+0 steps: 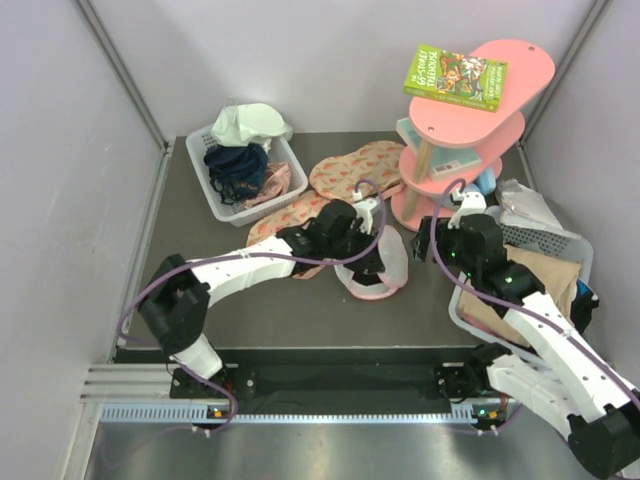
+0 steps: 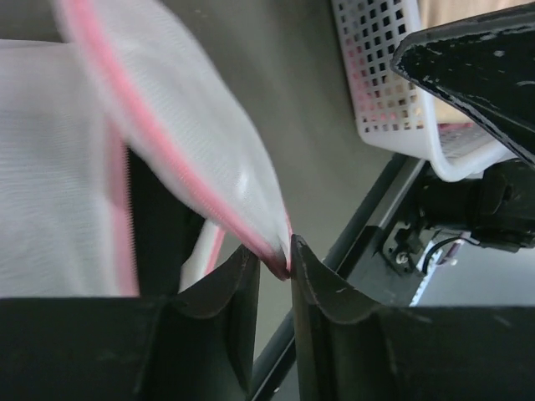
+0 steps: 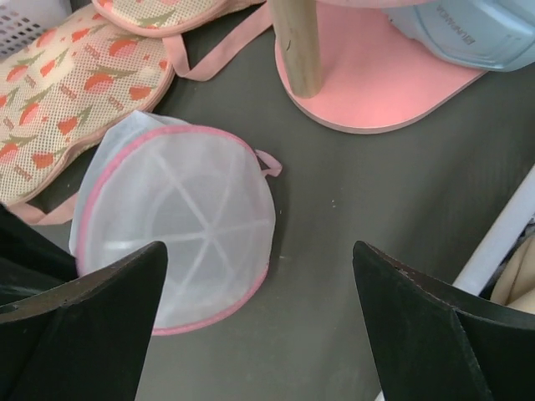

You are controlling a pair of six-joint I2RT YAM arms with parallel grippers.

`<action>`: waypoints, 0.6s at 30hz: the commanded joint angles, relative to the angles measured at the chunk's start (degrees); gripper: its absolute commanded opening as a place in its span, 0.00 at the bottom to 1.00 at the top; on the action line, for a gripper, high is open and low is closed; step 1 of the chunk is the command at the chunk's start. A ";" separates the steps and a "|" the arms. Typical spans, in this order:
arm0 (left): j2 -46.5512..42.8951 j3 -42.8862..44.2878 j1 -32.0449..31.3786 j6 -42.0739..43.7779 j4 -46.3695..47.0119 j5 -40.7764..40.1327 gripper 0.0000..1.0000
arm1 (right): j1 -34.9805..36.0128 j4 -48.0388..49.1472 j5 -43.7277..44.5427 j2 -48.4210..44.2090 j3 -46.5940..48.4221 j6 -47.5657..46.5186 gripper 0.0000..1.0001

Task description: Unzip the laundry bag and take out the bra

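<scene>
Plainly, the step in hand looks like working the zip open along the pink trim, and the left gripper (image 2: 274, 255) is the one on it. In its wrist view the two tips stand almost together, with only a slim gap. The pink edge of the laundry bag (image 2: 167, 150) runs down into that gap. I judge it a light pinch on the trim; whether it has the zip pull itself I cannot tell.

To do this well, the pinch should sit right at the trim and travel along the curve of the rim, not straight up. Otherwise the soft pouch may lift and slide instead of opening. The other arm could pin the far side of the dome.

The bag lies at the centre of the overhead view on the dark table (image 3: 334, 217), just right of the fruit-print fabric pieces (image 3: 75, 92) and left of the pink shelf's foot (image 3: 376, 83). The bra I cannot make out in any view.

Further right, the right gripper (image 3: 259, 251) hangs over the table with its fingers spread wide, holding and touching nothing. The bag lies toward the lower left of its view.
</scene>
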 commanded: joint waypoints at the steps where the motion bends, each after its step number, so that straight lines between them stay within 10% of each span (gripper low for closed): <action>1: 3.68 4.53 -2.42 -2.68 5.79 0.75 0.32 | -1.07 0.26 2.49 -2.76 2.50 1.14 0.92; 11: 7.55 5.77 -5.15 -1.20 13.60 7.33 0.80 | -1.59 -0.44 3.98 -5.84 2.58 1.67 0.94; 18: 11.94 10.06 -6.56 0.65 17.04 11.82 0.90 | -1.68 -1.67 4.51 -6.90 3.81 1.58 0.94</action>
